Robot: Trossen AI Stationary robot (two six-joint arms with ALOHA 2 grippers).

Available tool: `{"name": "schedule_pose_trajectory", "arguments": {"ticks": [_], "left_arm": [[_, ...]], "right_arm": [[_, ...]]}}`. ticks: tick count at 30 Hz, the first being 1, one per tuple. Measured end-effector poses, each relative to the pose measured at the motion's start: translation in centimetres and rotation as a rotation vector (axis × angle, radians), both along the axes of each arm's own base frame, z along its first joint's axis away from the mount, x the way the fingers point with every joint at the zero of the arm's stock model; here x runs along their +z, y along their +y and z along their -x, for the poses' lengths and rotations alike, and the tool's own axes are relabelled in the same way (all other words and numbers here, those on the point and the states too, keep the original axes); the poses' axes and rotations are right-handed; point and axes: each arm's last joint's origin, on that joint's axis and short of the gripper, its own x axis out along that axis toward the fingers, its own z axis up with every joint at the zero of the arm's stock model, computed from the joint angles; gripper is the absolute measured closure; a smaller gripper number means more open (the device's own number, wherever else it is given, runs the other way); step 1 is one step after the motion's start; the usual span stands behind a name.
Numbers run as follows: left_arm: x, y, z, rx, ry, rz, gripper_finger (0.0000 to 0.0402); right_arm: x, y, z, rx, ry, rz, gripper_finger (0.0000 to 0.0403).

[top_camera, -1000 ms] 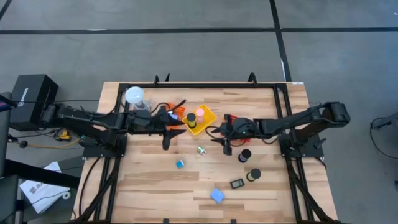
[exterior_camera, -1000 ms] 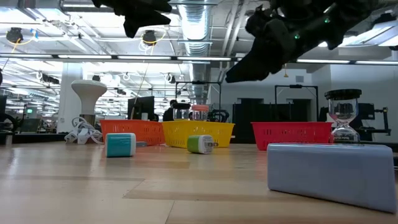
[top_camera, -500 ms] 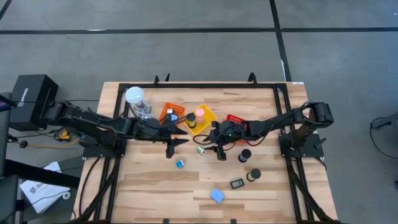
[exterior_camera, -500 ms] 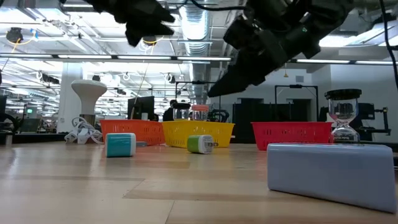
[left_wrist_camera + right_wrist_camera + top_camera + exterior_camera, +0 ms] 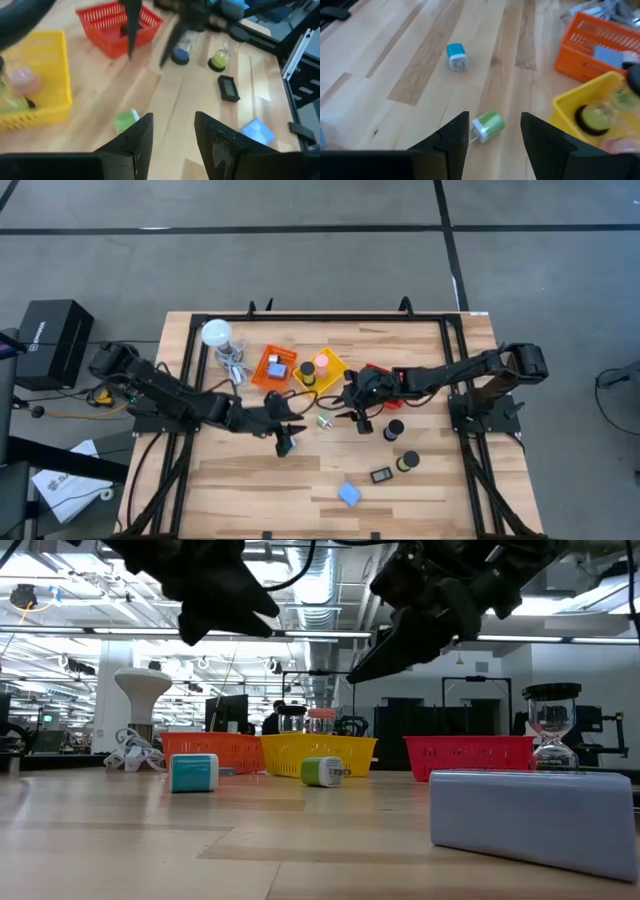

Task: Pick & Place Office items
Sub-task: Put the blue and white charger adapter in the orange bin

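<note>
The office items lie scattered on the wooden table. A small teal block (image 5: 456,56) and a small green block (image 5: 487,125) lie near the middle. Black cylinders (image 5: 394,430), a black flat rectangle (image 5: 381,475) and a light-blue block (image 5: 349,494) lie nearer the front right. My left gripper (image 5: 287,438) hangs open over the teal block (image 5: 194,772), clear of it. My right gripper (image 5: 350,420) hangs open just right of the green block (image 5: 324,421), its fingers (image 5: 455,135) tilted toward it well above the table.
The orange basket (image 5: 274,367), yellow basket (image 5: 322,372) and red basket (image 5: 385,377) stand in a row at the back middle, with items in the orange and yellow ones. A white globe (image 5: 217,334) stands at the back left. Bare wood lies at the front left.
My left gripper has gone down and toward the table's near edge and right, rolling as it went, and now hangs over the teal block. My right gripper has shifted a little toward the table's left, to the green block, and turned. No item has moved.
</note>
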Motion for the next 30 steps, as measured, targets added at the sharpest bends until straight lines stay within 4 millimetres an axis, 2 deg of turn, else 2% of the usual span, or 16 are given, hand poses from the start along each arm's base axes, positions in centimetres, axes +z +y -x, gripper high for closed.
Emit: {"name": "schedule_pose_trajectory", "arguments": {"ticks": [5,11,21,30], "left_arm": [[-1.2,-1.6,-0.4,0.034,0.020,0.057,0.0288],[-2.0,-2.7,-0.9,0.023,0.041,0.062,0.0297],[-2.4,-2.6,-0.7,0.035,0.066,0.000,0.0298],[-4.0,-2.5,0.2,-0.011,0.133,-0.016,0.0287]], "right_arm": [[0.9,-0.7,0.4,-0.022,-0.019,0.000,0.0233],[0.8,-1.4,0.3,-0.046,-0.023,0.001,0.0233],[0.6,-2.2,0.3,-0.073,-0.011,-0.001,0.0233],[0.5,-2.2,0.3,-0.083,-0.003,-0.015,0.0233]]}}
